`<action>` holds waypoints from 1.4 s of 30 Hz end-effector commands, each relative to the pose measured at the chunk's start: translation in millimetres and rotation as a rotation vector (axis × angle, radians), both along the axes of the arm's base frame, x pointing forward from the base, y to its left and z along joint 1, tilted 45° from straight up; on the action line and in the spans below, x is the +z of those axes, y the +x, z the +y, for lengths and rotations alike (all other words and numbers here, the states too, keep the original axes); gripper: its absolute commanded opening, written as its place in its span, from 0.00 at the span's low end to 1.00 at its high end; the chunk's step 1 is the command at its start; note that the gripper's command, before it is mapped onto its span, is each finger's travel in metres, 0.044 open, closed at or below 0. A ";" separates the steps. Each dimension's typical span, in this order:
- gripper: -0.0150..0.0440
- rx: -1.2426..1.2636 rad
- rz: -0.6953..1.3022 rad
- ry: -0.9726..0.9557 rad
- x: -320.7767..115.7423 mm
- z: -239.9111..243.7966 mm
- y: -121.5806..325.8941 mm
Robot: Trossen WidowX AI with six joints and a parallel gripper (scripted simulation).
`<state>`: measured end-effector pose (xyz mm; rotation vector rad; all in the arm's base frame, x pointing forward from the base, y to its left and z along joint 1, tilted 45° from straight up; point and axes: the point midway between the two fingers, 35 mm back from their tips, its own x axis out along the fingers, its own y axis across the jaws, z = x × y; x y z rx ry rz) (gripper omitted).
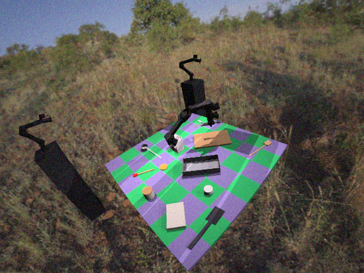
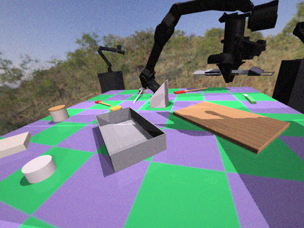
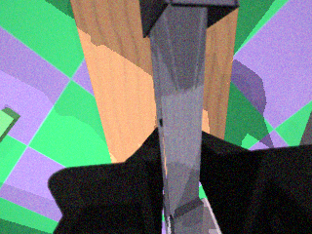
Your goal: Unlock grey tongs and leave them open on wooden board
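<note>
The grey tongs (image 2: 211,73) (image 3: 181,107) are held roughly level in the air, arms lying together, with the dark block near one end on the right in the exterior view. My gripper (image 2: 228,78) (image 3: 172,131) points down and is shut on the tongs around their middle. It is well above the table, on the far side of the wooden board in the exterior view. The wooden board (image 1: 219,142) (image 2: 240,131) (image 3: 119,93) lies flat, with shadows across it. The roasting tin (image 1: 202,173) (image 2: 138,156) stands on the table, with no tongs across it.
A white wedge-shaped block (image 1: 177,144) (image 2: 160,97) stands near the board. A green and white item (image 2: 250,99) lies behind the board. A white cylinder (image 1: 208,190) (image 2: 40,169), a cork-topped jar (image 1: 148,193) (image 2: 59,114) and a black spatula (image 1: 215,215) are farther off.
</note>
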<state>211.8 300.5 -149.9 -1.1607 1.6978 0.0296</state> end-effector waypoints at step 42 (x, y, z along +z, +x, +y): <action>0.00 0.338 -0.288 0.462 -13.3 34.0 -1.9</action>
